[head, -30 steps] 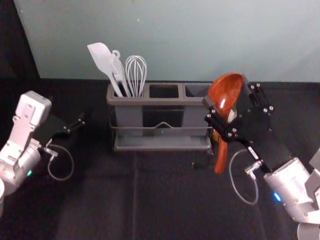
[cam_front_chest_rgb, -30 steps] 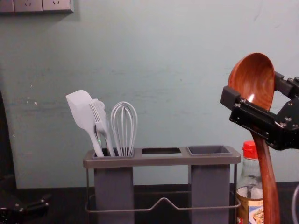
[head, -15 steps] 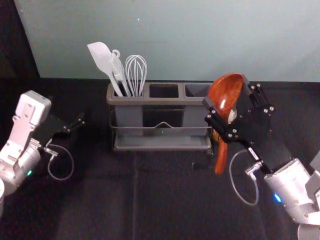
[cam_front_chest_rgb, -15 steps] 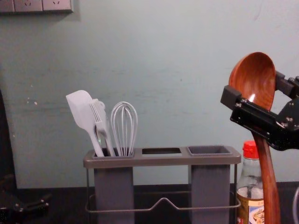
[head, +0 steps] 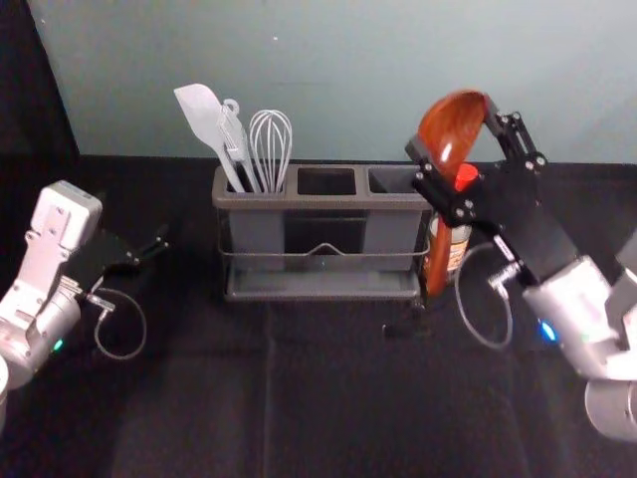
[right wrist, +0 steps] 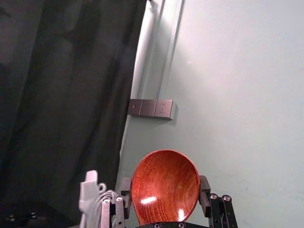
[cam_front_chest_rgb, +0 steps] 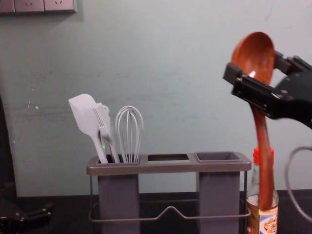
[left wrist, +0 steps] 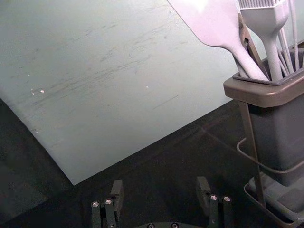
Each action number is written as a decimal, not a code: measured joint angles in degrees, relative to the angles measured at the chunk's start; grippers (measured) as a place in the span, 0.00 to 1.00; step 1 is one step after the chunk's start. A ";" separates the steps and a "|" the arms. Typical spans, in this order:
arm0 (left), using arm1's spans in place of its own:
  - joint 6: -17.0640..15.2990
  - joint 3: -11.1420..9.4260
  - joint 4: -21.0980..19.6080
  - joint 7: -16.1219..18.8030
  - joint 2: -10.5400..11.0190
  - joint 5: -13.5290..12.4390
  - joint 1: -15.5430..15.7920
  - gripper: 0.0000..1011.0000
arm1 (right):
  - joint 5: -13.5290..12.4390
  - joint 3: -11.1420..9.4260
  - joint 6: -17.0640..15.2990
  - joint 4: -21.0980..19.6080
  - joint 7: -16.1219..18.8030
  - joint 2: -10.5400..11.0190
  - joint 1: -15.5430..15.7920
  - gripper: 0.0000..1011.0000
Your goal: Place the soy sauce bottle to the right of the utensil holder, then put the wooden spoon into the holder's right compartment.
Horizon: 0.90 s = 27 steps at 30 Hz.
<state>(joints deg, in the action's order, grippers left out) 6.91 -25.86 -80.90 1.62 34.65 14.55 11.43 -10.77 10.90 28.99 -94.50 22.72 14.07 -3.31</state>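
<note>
Right gripper (head: pixel 451 127), jaws pinching wooden spoon (cam_front_chest_rgb: pixel 263 146) by its bowl, handle down, before soy sauce bottle (cam_front_chest_rgb: pixel 269 224), right of utensil holder (cam_front_chest_rgb: pixel 170 168). Likely light, stiff, slick; bowl hold suits, exact contact unclear. Left gripper (left wrist: pixel 160 186) beyond holder's left, jaws spread.

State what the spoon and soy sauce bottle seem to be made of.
Spoon: likely wood, reddish brown and polished, by its grain and glossy highlights. Soy sauce bottle: smooth and clear, since you can see into it; glass or plastic, I can't tell.
</note>
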 joint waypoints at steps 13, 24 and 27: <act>0.00 0.00 0.00 0.00 0.00 0.00 0.00 0.99 | -0.44 2.87 -2.02 11.62 2.00 -1.27 -14.47 0.83; 0.00 0.00 0.00 0.00 0.00 0.00 0.00 0.99 | -0.21 3.74 -0.76 16.27 1.96 -2.48 -20.15 0.83; 0.00 0.00 0.00 0.00 0.00 0.00 0.00 0.99 | -0.02 3.91 -0.49 17.35 1.80 -2.74 -21.20 0.83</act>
<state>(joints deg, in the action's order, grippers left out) 6.91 -25.86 -80.90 1.62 34.65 14.55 11.43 -10.79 14.81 28.49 -77.15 24.52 11.33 -24.50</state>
